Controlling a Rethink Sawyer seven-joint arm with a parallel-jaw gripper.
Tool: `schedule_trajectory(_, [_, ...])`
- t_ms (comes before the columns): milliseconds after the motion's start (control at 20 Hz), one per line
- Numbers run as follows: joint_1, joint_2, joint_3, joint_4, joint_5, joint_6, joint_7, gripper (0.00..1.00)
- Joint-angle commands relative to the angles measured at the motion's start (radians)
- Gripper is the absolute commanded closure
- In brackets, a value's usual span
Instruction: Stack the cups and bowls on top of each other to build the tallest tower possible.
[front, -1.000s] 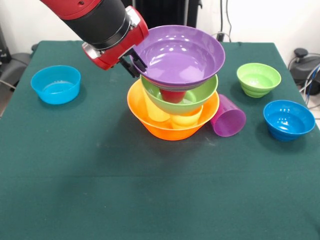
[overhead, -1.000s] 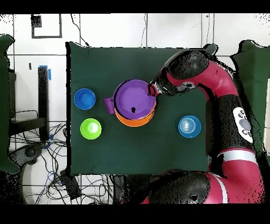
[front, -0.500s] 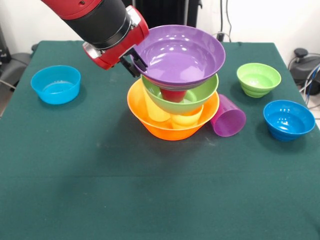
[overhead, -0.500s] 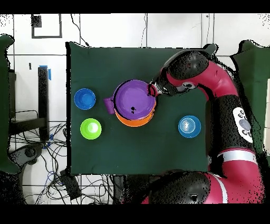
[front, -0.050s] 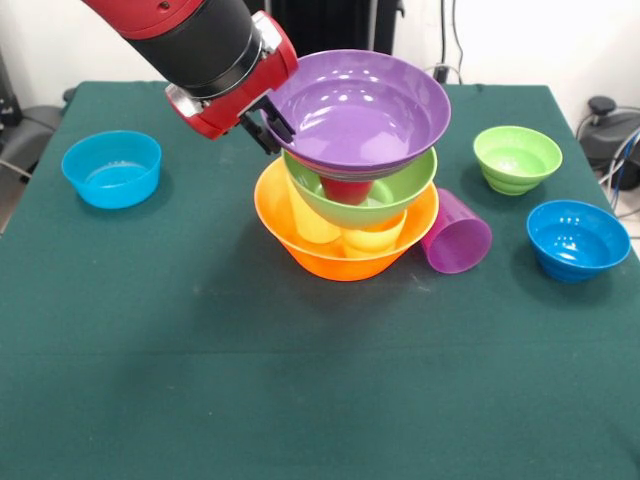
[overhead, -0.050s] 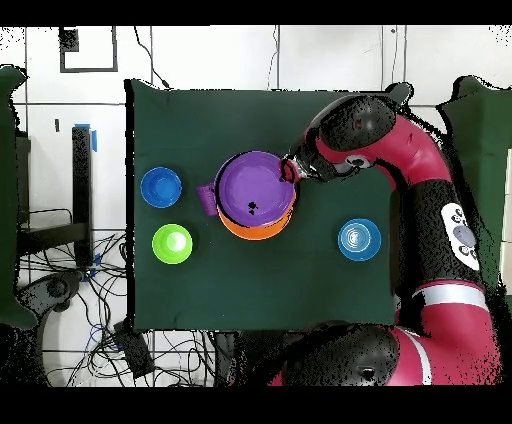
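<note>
Purple bowl (front, -0.050s: 360, 110) sits atop the tower (front, -0.050s: 345, 215) at mid-table; my gripper (front, -0.050s: 268, 124) pinches its rim. I should level it over the green bowl (front, -0.050s: 385, 200), then release gently.

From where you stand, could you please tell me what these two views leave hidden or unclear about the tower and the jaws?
- Gripper grip: at the purple bowl rim; front view doesn't show whether the jaws pinch it.
- Red cup: mostly hidden by purple bowl and large green bowl.
- Yellow cups: their bases hidden behind the orange bowl wall.
- Overhead view: purple bowl covers the lower tower.
</note>
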Motion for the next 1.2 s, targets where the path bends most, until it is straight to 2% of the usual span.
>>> schedule_trajectory(50, [0.002,0.056,0.044,0.084,-0.034,-0.105,0.034,1.0])
schedule_trajectory(1000, [-0.015,0.06,0.068,0.095,-0.017,-0.13,0.01,1.0])
schedule_trajectory(1200, [-0.024,0.051,0.081,0.126,-0.017,-0.197,0.0,1.0])
